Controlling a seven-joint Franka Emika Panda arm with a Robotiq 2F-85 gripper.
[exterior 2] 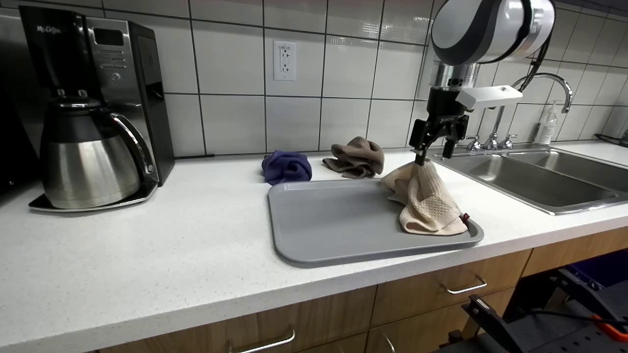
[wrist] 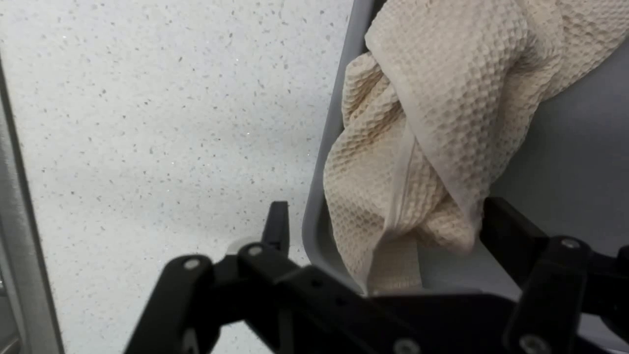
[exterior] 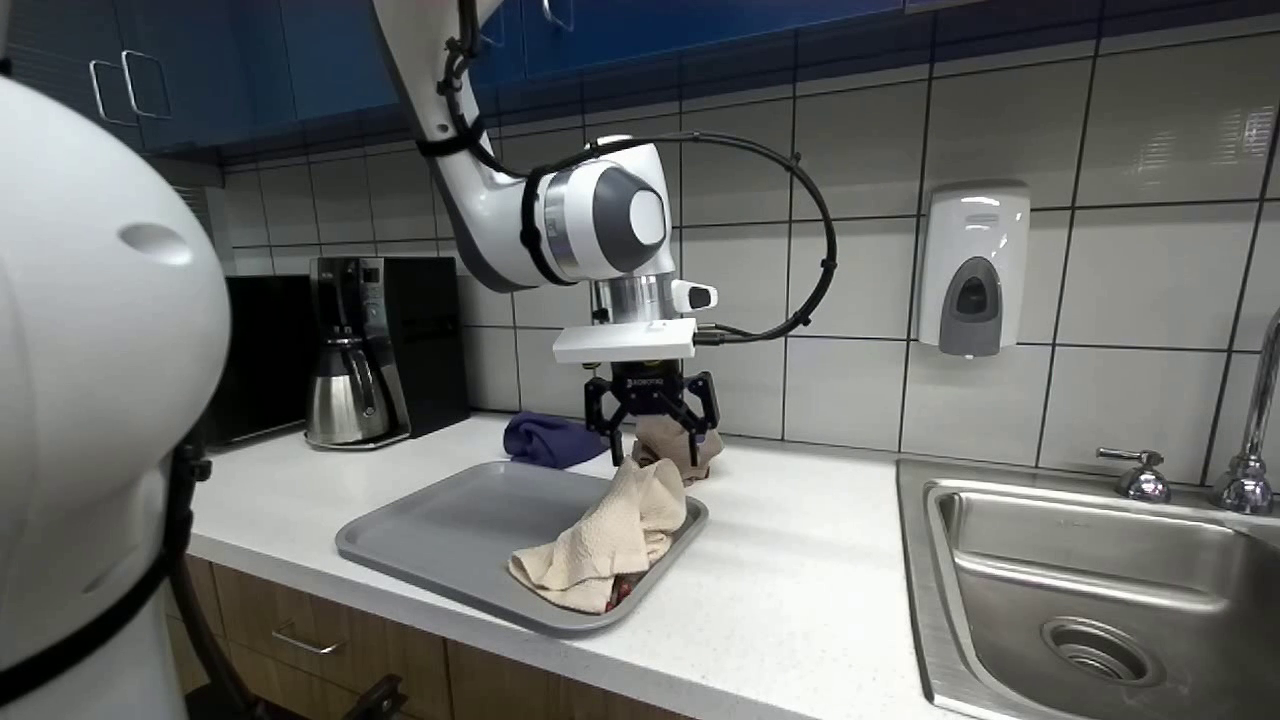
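My gripper (exterior: 655,458) is open, pointing down above the right part of the grey tray (exterior: 460,525). A beige waffle-weave cloth (exterior: 605,540) lies bunched on the tray, with a peak rising close to one fingertip. In the wrist view the cloth (wrist: 452,98) shows between the spread fingers (wrist: 385,209). Its folded edge is at or against the finger on the right; whether they touch I cannot tell. The other finger is over the white counter, outside the tray rim. In an exterior view the cloth (exterior 2: 431,206) peaks under the fingertips (exterior 2: 433,157). A small red thing (exterior 2: 465,216) shows at its edge.
A purple cloth (exterior 2: 287,167) and a brown cloth (exterior 2: 360,157) lie behind the tray near the tiled wall. A coffee maker (exterior 2: 98,147) stands at one end. A steel sink (exterior: 1090,560) with a faucet (exterior: 1250,460) is at the other. A soap dispenser (exterior: 975,270) hangs on the wall.
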